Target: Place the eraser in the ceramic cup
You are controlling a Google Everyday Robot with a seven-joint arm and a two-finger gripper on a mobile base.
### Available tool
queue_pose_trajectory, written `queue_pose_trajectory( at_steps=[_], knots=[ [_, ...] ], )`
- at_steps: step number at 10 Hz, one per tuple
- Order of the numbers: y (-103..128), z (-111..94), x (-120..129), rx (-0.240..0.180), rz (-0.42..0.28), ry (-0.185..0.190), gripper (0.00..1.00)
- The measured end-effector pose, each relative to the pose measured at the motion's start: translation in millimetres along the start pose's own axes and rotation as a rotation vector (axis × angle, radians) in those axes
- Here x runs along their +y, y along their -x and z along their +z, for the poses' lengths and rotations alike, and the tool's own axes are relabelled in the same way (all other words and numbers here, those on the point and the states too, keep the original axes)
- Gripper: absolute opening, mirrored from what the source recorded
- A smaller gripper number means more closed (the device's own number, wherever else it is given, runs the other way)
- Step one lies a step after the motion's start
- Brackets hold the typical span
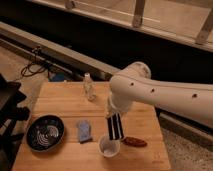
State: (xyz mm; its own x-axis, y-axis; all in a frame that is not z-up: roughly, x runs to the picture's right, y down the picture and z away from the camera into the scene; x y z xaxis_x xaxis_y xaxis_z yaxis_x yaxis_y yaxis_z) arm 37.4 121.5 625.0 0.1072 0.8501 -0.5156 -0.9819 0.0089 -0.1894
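Note:
The eraser, a flat black block with a pale stripe, hangs upright just above the ceramic cup, its lower end near the cup's rim. The small white cup stands near the front edge of the wooden table. My gripper is at the end of the white arm, right above the eraser's top end, which it holds. The arm hides most of the gripper.
A dark bowl with a swirl pattern sits at the table's front left. A small blue pad lies left of the cup. A reddish-brown oblong thing lies right of it. A small clear bottle stands at the back.

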Motion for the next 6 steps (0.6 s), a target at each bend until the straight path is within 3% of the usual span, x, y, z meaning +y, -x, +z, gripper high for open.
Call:
queue_pose_trajectory(
  at_steps=[2,4,6],
  knots=[
    [-22.9,0.6,0.9,0.015,0.024,0.023,0.00],
    [-31.6,3.3,3.0,0.034,0.026,0.048,0.02],
    [-38.4,13.6,9.9,0.070,0.016,0.083,0.23]
  ],
)
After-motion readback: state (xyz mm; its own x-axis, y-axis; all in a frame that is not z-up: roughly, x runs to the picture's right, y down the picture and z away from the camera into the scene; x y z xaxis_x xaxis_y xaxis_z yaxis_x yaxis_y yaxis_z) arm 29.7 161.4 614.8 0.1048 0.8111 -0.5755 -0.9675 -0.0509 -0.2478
